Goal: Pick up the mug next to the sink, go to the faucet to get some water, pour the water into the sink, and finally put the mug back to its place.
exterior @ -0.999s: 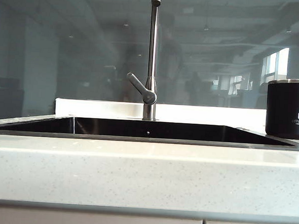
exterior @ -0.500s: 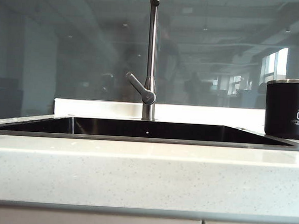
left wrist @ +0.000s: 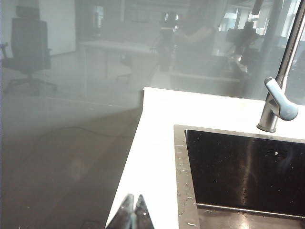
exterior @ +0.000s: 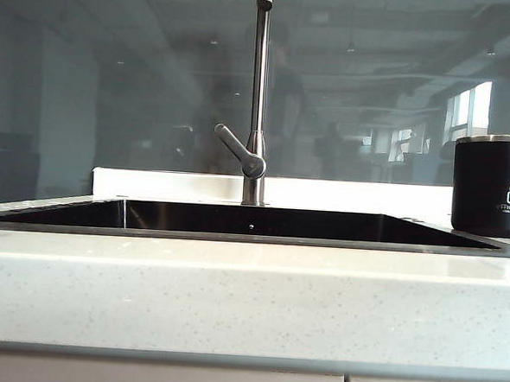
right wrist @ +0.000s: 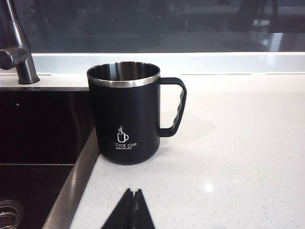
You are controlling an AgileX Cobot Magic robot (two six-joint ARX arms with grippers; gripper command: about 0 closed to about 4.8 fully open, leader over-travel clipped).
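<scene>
The mug (exterior: 493,185) stands upright on the white speckled surface (exterior: 248,299) just beside the right edge of the sink (exterior: 253,221), its base close to the steel rim. The exterior view shows only its black side with the white logo and the silver rim. The right wrist view adds the rest: the shiny metal inside and the handle (right wrist: 174,107) pointing away from the sink (right wrist: 38,126).

The faucet (exterior: 259,96) rises at the sink's back edge, near the middle, with its lever angled up toward the left side. The left wrist view catches its base and lever (left wrist: 279,102) from the sink's left end, along with water drops on the steel rim there, which the exterior view does not show.

Neither arm appears in the exterior view. The left tool (left wrist: 135,213) hangs over the surface near the sink's left front corner, fingers pressed together and holding nothing. The right tool (right wrist: 132,210) sits over the surface in front of the mug (right wrist: 125,113), apart from it, fingers likewise together and empty.
</scene>
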